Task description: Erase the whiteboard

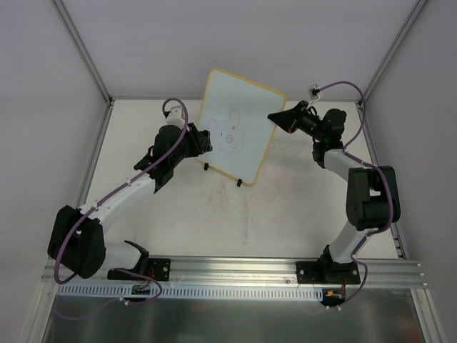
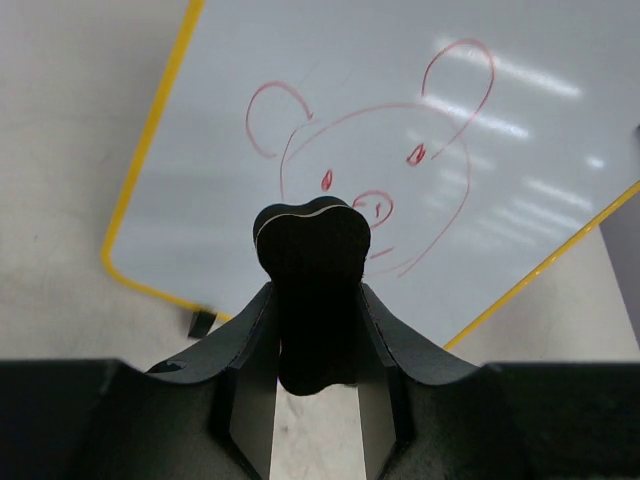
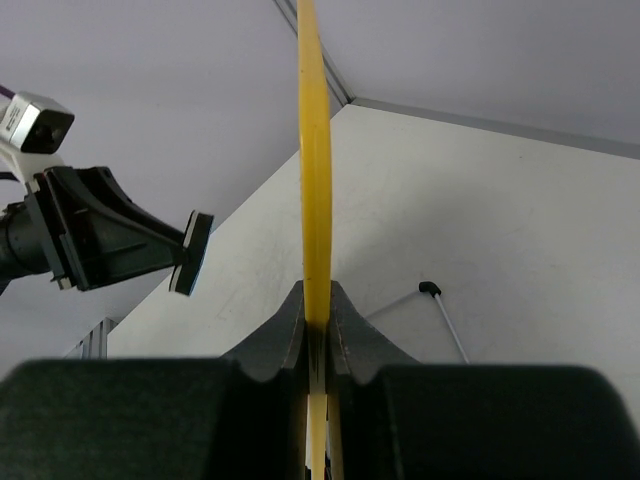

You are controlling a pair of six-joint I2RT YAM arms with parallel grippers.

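The whiteboard [image 1: 235, 121] stands tilted on its two small black feet [image 1: 239, 183] toward the far middle of the table [image 1: 285, 214], at about 12 o'clock from its centre. A red bear doodle [image 2: 375, 165] is on its face, not yet wiped. I judge the board to be light, thin and stiff, with a slick face. On such small feet it should skid or tip under a sideways push, so it needs bracing while I rub. The yellow rim [image 3: 315, 150] looks like the place to take it, edge-on, since the glossy face gives nothing to hold.

My right hand [image 3: 316, 312] is doing that. It is pinched on the rim at the board's 3 o'clock edge, with a finger on each side.

My left hand [image 2: 315, 305], at the board's 9 o'clock, is clamped on the black eraser [image 2: 312, 250]. The eraser points at the doodle, and the right wrist view shows a gap between pad and face.
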